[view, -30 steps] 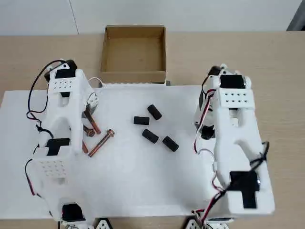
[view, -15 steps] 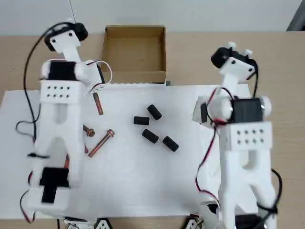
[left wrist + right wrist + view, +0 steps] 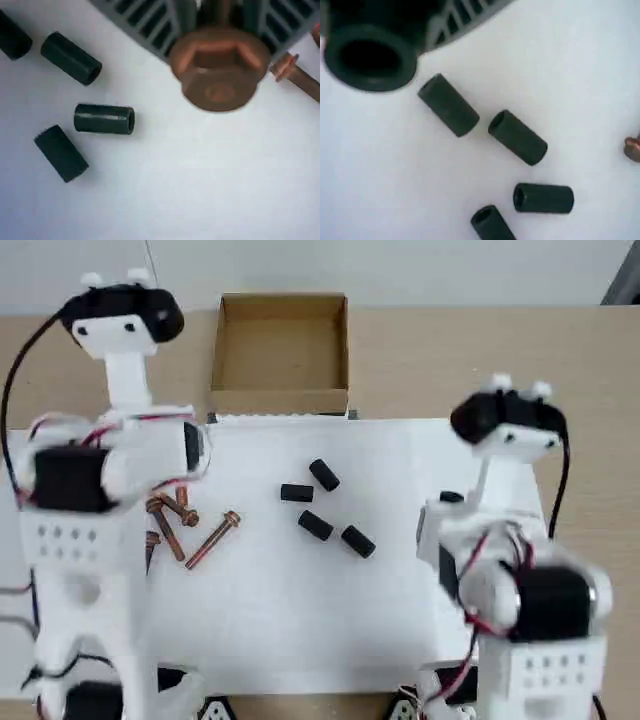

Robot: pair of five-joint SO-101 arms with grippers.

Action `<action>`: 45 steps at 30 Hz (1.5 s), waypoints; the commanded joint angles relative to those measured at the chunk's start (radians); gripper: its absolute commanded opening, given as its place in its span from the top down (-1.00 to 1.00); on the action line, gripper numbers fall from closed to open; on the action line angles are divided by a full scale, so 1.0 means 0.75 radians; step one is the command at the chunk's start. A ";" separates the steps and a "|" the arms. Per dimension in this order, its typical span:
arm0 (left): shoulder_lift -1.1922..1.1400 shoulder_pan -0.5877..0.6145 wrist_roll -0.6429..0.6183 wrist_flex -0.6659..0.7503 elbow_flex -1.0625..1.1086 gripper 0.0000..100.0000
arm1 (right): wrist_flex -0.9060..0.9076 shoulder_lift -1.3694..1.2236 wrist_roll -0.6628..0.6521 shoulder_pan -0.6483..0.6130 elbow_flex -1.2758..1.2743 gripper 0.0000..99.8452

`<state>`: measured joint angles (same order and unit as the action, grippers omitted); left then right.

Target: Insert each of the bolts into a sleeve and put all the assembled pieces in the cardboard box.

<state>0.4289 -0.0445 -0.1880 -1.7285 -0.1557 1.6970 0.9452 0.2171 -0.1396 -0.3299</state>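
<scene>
My left gripper (image 3: 220, 17) is shut on a copper bolt (image 3: 217, 67), whose hex head faces the left wrist camera, above the white mat. My right gripper (image 3: 375, 17) is shut on a black sleeve (image 3: 370, 57), seen end-on with its bore open. Several loose black sleeves (image 3: 323, 475) lie in a cluster at the mat's middle, one of them (image 3: 517, 137) below the held sleeve. Loose copper bolts (image 3: 215, 538) lie on the mat's left side, by the left arm (image 3: 110, 470). The open cardboard box (image 3: 283, 390) stands behind the mat and holds nothing.
The white mat (image 3: 300, 630) covers most of the wooden table. The right arm (image 3: 510, 540) rises over the mat's right edge. Another bolt (image 3: 297, 75) lies beside the held one.
Both arms have risen from the mat toward the camera, the left carrying a bolt and the right a sleeve. The loose sleeves have not moved.
</scene>
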 commanded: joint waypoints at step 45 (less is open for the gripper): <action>1.849 -0.391 -0.571 1.066 1.738 0.99 | -1.202 1.155 -0.421 -0.879 -1.514 1.00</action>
<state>1.8052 -0.3115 -0.6068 -0.9475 1.1638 0.8270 1.7937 -0.0729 -0.7779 -1.4699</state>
